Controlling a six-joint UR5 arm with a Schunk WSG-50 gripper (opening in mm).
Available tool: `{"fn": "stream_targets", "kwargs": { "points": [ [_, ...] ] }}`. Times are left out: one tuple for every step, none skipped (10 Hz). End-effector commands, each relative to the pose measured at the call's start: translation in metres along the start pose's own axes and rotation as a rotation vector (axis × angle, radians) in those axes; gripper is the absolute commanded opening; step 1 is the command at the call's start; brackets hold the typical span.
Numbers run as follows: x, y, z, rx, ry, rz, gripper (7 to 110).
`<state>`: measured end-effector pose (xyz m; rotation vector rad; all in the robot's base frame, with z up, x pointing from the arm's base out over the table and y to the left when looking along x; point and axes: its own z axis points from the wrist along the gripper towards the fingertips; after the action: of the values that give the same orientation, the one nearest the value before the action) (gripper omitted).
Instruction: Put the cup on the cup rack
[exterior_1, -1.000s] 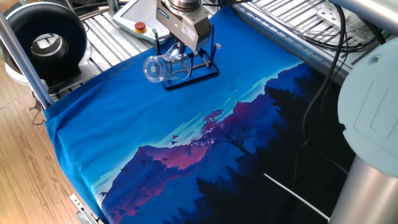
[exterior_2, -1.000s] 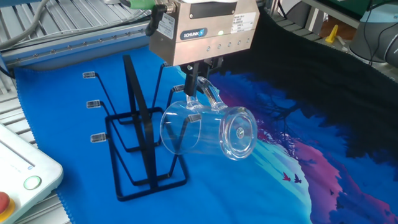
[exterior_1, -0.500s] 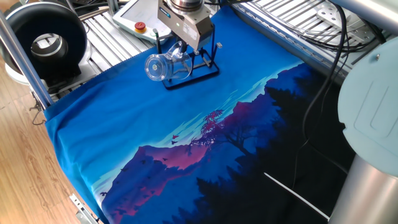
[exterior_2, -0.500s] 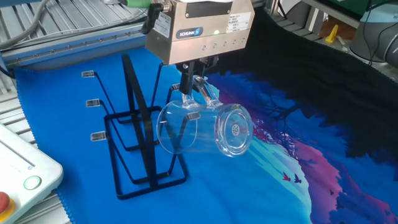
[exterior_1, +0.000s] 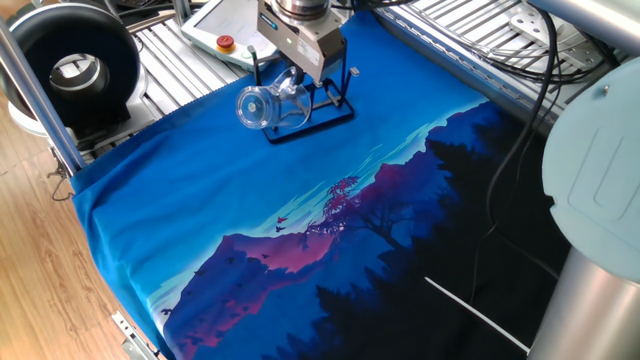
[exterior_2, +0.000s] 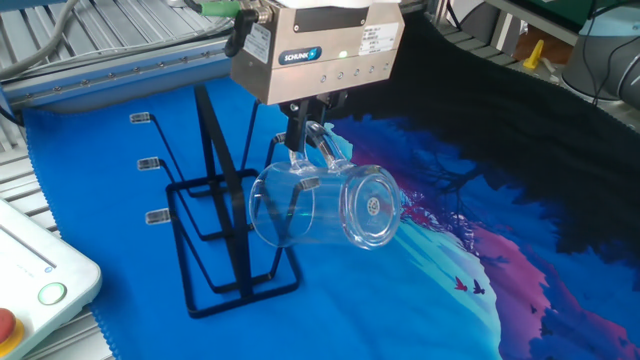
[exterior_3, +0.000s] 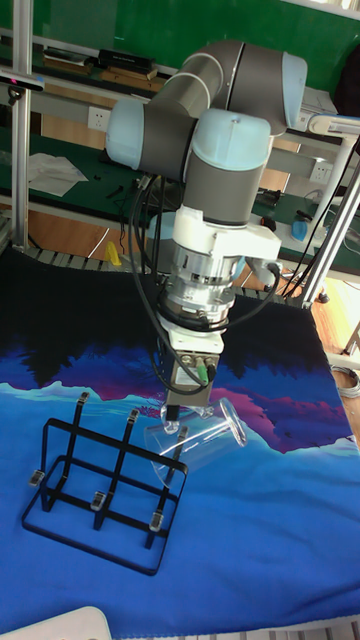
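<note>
Fingers (exterior_2: 306, 150) clamped on cup (exterior_2: 320, 206) handle — pointing down | cup sideways, mouth over cup rack (exterior_2: 215, 225) peg

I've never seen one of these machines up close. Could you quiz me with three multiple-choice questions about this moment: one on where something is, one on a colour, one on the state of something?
1. Where is the cup?
A. standing on the cloth far from the rack
B. held by its handle right at the cup rack
C. on the grey metal bench

2. What colour is the cup rack?
A. black
B. white
C. red

3. How is the cup oriented?
A. upright, mouth up
B. upside down, flat on the cloth
C. on its side, off the cloth

Answers:
1 B: the gripper pinches the handle, with the cup against the rack's near end.
2 A: its thin wires are black.
3 C: its round base faces sideways and it hangs in the air.
</note>
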<state>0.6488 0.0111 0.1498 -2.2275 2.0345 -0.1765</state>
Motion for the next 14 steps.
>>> {"fn": "stream_targets", "kwargs": {
  "points": [
    [0.0069,0.0041,-0.0007,-0.016,0.021,0.024,7],
    [0.0084,0.0038,-0.0008,-0.015,0.028,0.026,7],
    [0.0072,0.0041,-0.0007,-0.016,0.023,0.032,7],
    [0.0072,0.0045,-0.0007,-0.018,0.023,0.035,7],
    [0.0079,0.0053,-0.0008,-0.021,0.026,0.034,7],
    [0.0085,0.0065,-0.0008,-0.026,0.028,0.031,7],
    [0.0089,0.0066,-0.0008,-0.026,0.03,0.021,7],
    [0.0074,0.0072,-0.0008,-0.029,0.024,0.021,7],
    [0.0073,0.0072,-0.0008,-0.029,0.024,0.027,7],
    [0.0069,0.0076,-0.0008,-0.03,0.022,0.029,7],
    [0.0065,0.0075,-0.0008,-0.03,0.02,0.029,7],
    [0.0057,0.0078,-0.0008,-0.031,0.017,0.034,7],
    [0.0054,0.0078,-0.0008,-0.031,0.016,0.04,7],
    [0.0053,0.0082,-0.0008,-0.032,0.016,0.05,7]
  ]
}}
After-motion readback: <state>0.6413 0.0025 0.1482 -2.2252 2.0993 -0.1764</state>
